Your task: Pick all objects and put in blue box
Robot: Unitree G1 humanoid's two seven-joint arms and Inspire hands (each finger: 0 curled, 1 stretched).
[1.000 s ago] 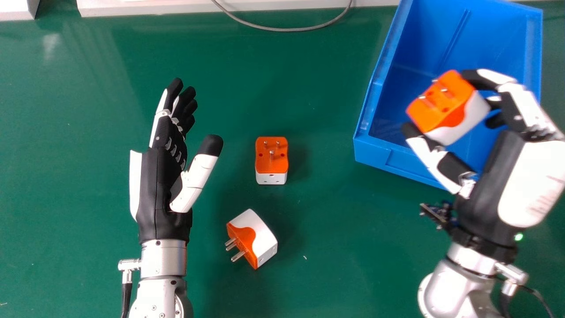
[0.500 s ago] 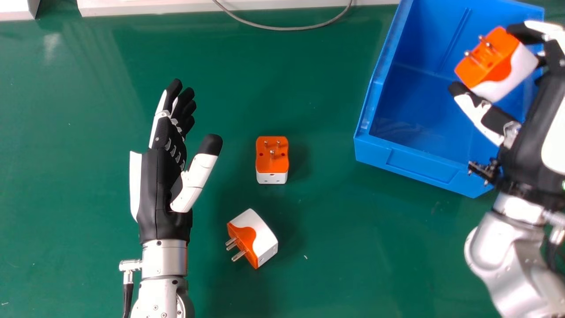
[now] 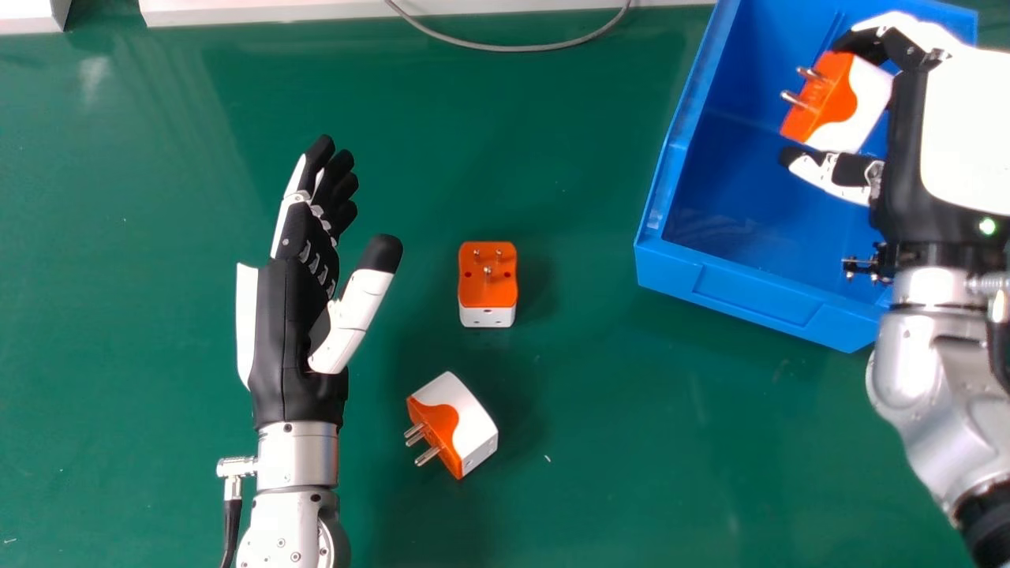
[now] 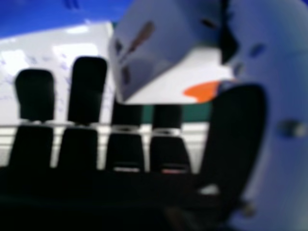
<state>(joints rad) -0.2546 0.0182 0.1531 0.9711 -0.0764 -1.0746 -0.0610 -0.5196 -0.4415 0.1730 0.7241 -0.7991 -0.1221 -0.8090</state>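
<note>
Over the inside of the blue box (image 3: 734,280) is my right hand (image 3: 907,150), its curled fingers and thumb around an orange and white plug adapter (image 3: 864,102). In the right hand view the adapter (image 4: 154,53) lies between the fingers and thumb of my right hand (image 4: 240,130). A second adapter (image 3: 488,284) rests mid-table with its pins up. Nearer the robot, a third adapter (image 3: 454,426) lies on its side, pins facing left. My left hand (image 3: 296,315) is left of both, fingers straight, holding nothing.
The green table (image 3: 615,442) extends around the adapters and in front of the box. A grey cable (image 3: 513,48) loops over the far edge of the table, beside a white ledge (image 3: 276,11).
With the adapter in its grasp, my right hand has moved right and away from the robot over the box, then swung back slightly left. My left hand has shifted only slightly.
</note>
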